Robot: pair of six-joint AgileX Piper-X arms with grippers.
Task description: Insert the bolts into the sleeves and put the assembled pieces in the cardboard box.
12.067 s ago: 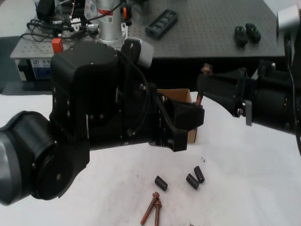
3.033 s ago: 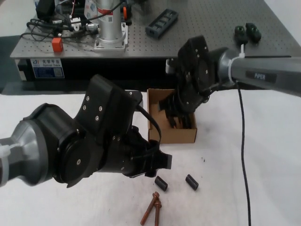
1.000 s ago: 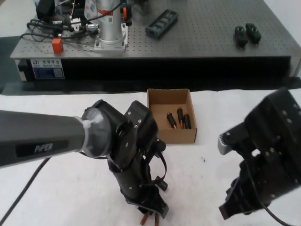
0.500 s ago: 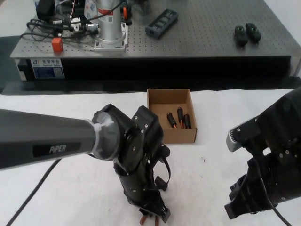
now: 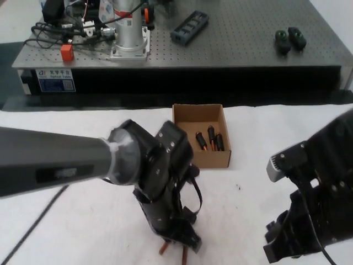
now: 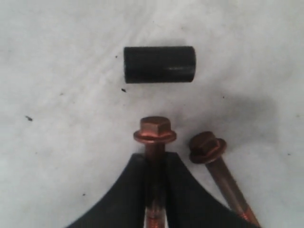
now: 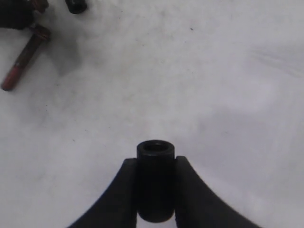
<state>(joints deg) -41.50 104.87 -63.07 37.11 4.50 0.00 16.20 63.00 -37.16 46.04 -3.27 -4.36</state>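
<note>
Behind the white desk (image 5: 71, 132) runs a grey perforated board (image 5: 248, 33). Near the desk's near edge the left tool (image 6: 155, 164) pinches a bolt (image 6: 155, 135) by its shank. A second bolt (image 6: 207, 145) lies just beside it, and a loose sleeve (image 6: 159, 64) lies near both heads. Toward the near right corner the right tool (image 7: 155, 164) clamps another sleeve (image 7: 155, 152), well apart from the bolts. At the desk's far edge, the cardboard box (image 5: 212, 159) holds three assembled pieces (image 5: 209, 141).

We find assembled pieces (image 5: 210, 139) in the cardboard box (image 5: 199, 159), left tool (image 6: 155, 162) and bolt (image 6: 155, 135) before it, right tool (image 7: 156, 164) and sleeve (image 7: 155, 153) before-right.
</note>
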